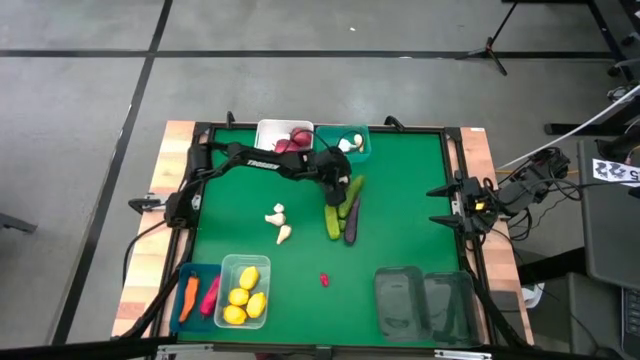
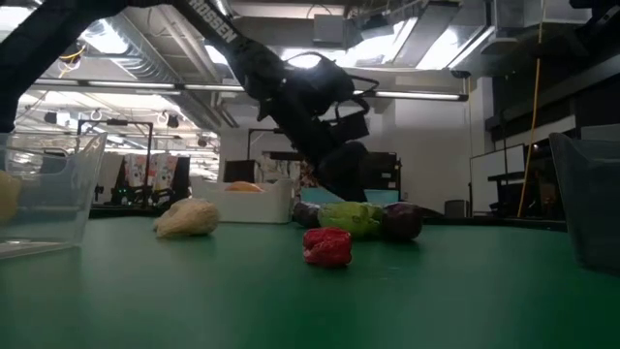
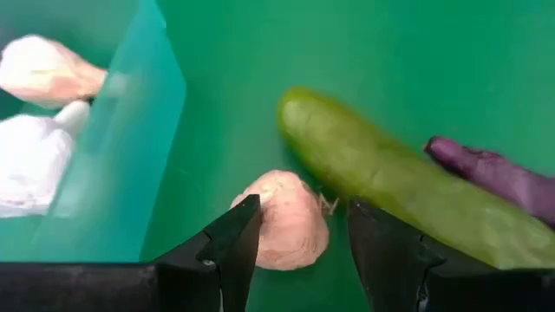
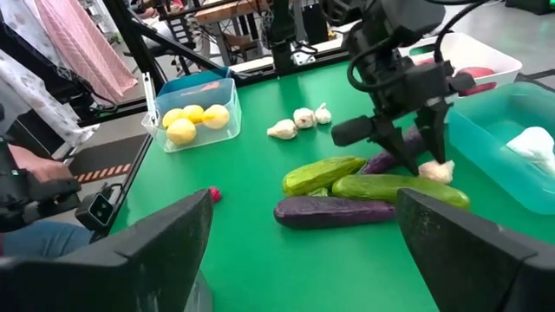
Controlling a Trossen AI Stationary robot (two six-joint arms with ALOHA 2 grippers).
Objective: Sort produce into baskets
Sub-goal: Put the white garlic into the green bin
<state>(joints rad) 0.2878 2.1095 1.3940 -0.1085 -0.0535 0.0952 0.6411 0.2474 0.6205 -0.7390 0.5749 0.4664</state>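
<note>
knobbly garlic bulb, left claw gripping

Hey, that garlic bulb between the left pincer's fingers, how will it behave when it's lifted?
The garlic bulb looks rounded and lumpy, so it may twist or pop out of the left pincer. It seems small and probably light. Touching the cucumber, it might nudge that into rolling.

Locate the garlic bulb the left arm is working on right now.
In the left wrist view the garlic bulb sits between the left end effector fingers, on the mat beside a green cucumber, just outside the teal basket.
</note>
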